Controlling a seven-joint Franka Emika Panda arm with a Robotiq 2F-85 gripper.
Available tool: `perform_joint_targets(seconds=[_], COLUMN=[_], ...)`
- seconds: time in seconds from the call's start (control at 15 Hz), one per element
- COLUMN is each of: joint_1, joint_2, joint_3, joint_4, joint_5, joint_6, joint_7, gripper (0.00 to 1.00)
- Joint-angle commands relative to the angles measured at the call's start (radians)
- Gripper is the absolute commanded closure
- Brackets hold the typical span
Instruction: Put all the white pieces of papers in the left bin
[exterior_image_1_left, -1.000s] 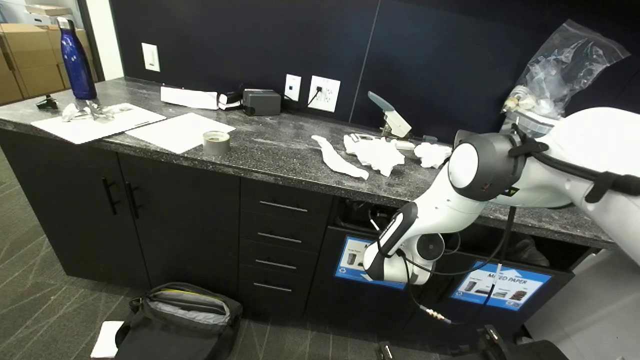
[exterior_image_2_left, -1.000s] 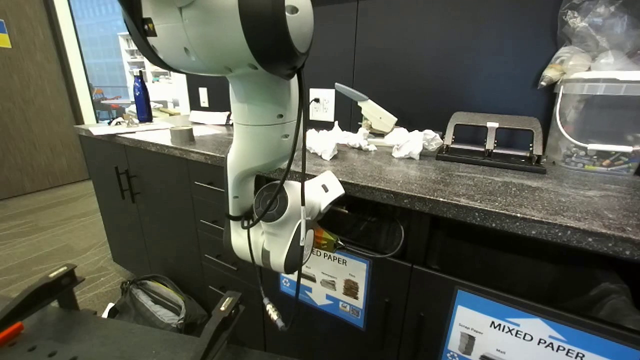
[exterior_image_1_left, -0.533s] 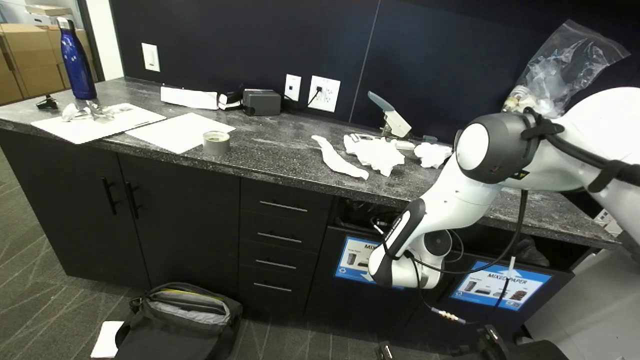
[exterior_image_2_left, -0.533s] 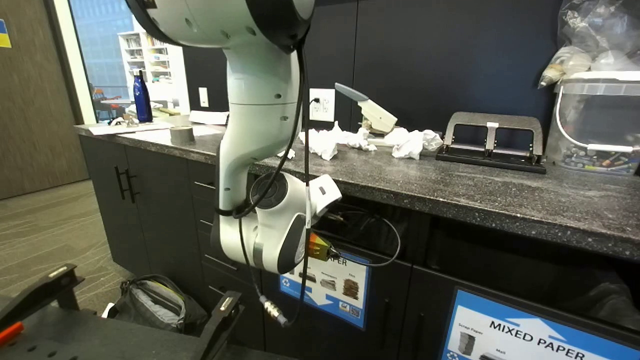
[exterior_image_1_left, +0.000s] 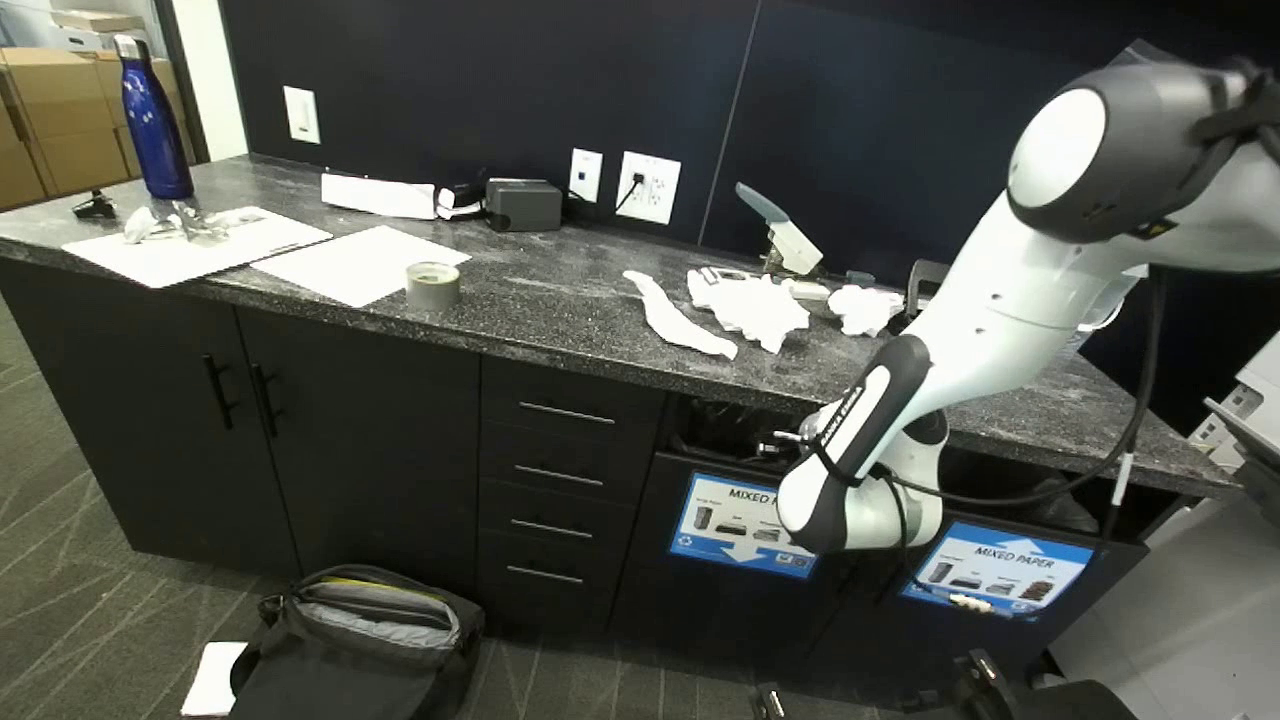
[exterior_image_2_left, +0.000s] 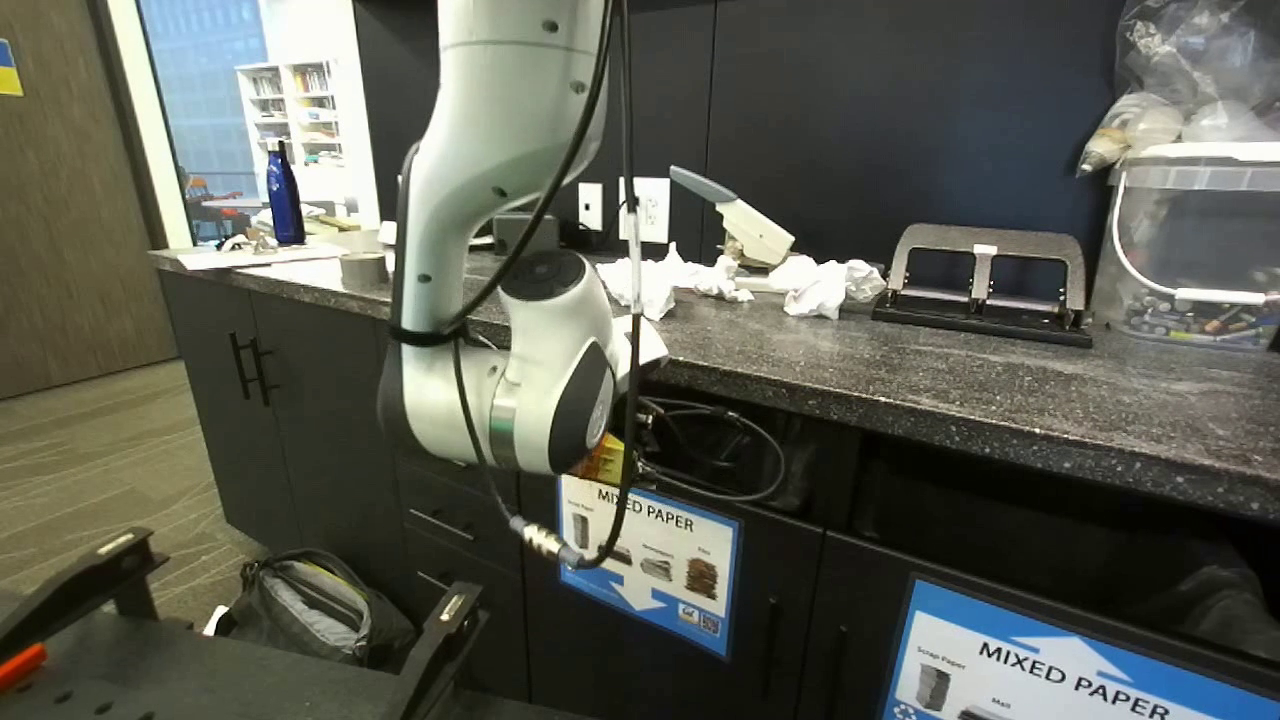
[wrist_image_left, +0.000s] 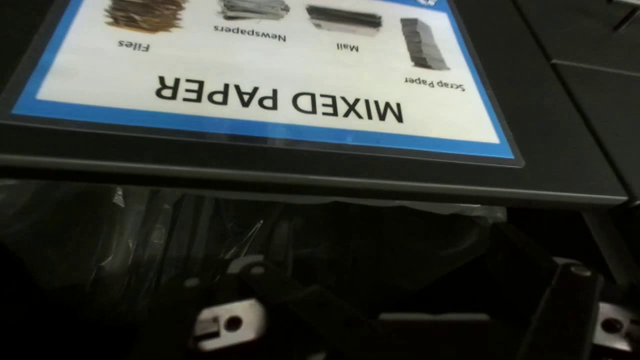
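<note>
The white pieces of papers lie on the dark speckled counter in both exterior views. They are a long curved strip (exterior_image_1_left: 680, 318), a crumpled piece (exterior_image_1_left: 752, 306) beside it and a smaller piece (exterior_image_1_left: 863, 309); crumpled scraps (exterior_image_2_left: 818, 287) also show near the stapler. The left bin (exterior_image_1_left: 745, 525) has a blue-framed sign, also seen upside down in the wrist view (wrist_image_left: 280, 70). My gripper (wrist_image_left: 422, 320) is at this bin's dark opening below the counter edge. Its fingers are wide apart with no paper seen between them. In an exterior view the wrist mostly hides the gripper (exterior_image_2_left: 605, 460).
The twin bin (exterior_image_1_left: 1005, 568) stands beside it. A stapler (exterior_image_2_left: 740, 222), hole punch (exterior_image_2_left: 980, 285) and clear bucket (exterior_image_2_left: 1190, 240) stand at the back of the counter. A tape roll (exterior_image_1_left: 433, 286), flat sheets (exterior_image_1_left: 360, 265) and blue bottle (exterior_image_1_left: 155, 120) are farther along. A black bag (exterior_image_1_left: 360, 640) lies on the floor.
The arm has risen at the elbow, and in an exterior view it has shifted right, uncovering more of the left bin's sign. The papers on the counter have not moved.
</note>
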Motion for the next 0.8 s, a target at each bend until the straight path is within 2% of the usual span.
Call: perform_joint_targets(seconds=[0.0, 0.13, 0.27, 0.47, 0.53, 0.6, 0.73], joint_1=[-0.053, -0.11, -0.185, -0.275, -0.263, -0.223, -0.12], joint_2=[-0.248, -0.36, -0.456, -0.535, -0.545, -0.55, -0.532], joint_3=[0.033, 0.081, 0.163, 0.3, 0.305, 0.273, 0.161], joint_4=[-0.162, -0.179, -0.177, -0.093, -0.034, 0.024, 0.166], joint_5=[-0.061, -0.103, -0.119, -0.01, 0.054, 0.107, 0.144], joint_6=[-0.196, -0.37, -0.533, -0.801, -0.888, -0.95, -1.026], joint_7=[-0.003, -0.001, -0.017, -0.096, -0.124, -0.137, -0.112], gripper=[0.0, 0.0, 0.0, 0.0, 0.0, 0.0, 0.0])
